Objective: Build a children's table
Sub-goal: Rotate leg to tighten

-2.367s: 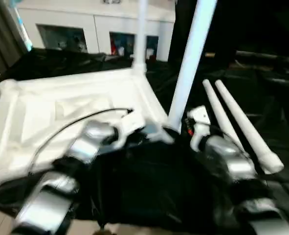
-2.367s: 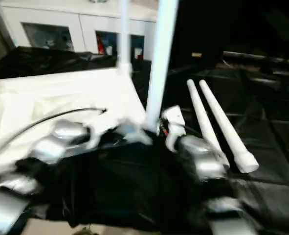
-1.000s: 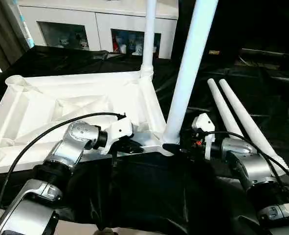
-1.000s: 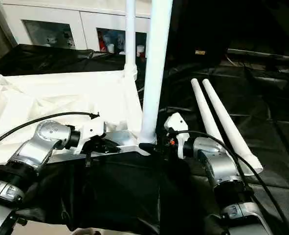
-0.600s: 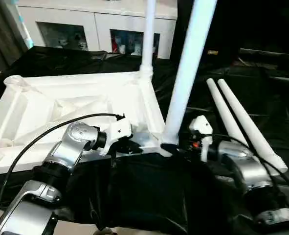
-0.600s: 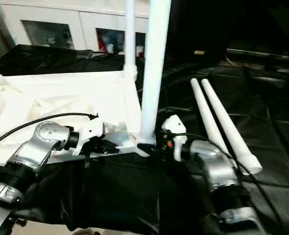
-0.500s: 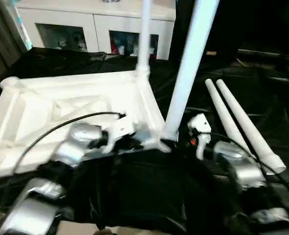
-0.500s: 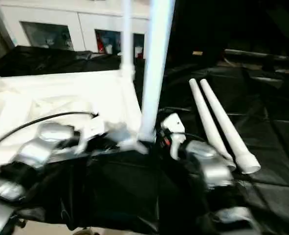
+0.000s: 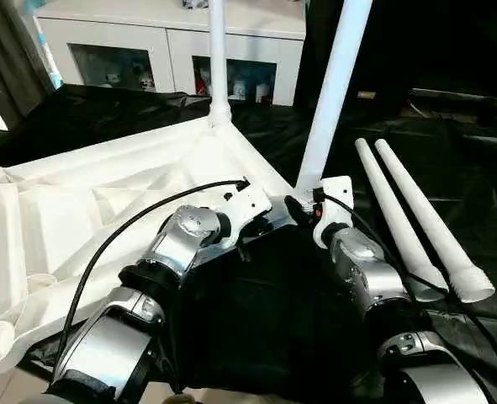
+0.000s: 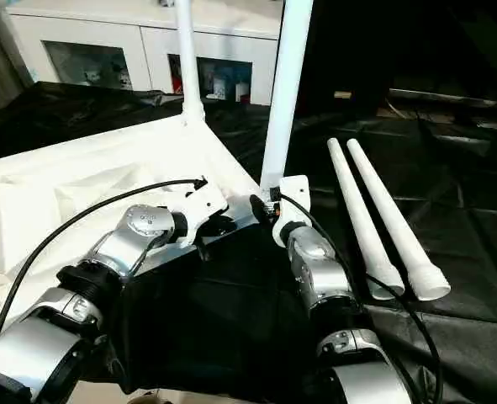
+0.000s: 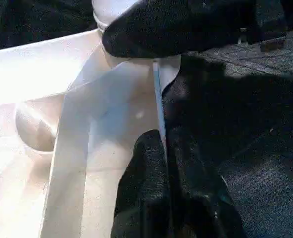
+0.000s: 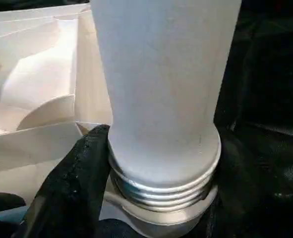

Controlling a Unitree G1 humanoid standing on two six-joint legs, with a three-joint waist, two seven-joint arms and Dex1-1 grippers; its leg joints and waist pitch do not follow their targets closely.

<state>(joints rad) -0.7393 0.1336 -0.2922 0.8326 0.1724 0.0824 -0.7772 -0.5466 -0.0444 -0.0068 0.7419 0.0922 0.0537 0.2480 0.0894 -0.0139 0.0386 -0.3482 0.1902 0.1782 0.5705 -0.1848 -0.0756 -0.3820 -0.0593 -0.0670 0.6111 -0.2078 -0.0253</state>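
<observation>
Since the earlier frame your table top [image 9: 105,202] has swung round. Right end effector [image 12: 156,198] pinches the upright leg [image 9: 332,93] at its threaded base, axis vertical over the corner socket; left end effector [image 11: 161,144] clamps the adjoining rim.

Both hands at tabletop [image 9: 105,198] near corner; two legs [image 9: 332,84] upright, two spare legs [image 9: 416,219] lying right

Head cameras look forward and down; both wrist cameras sit close, sharing the table top's [image 9: 105,202] corner.
</observation>
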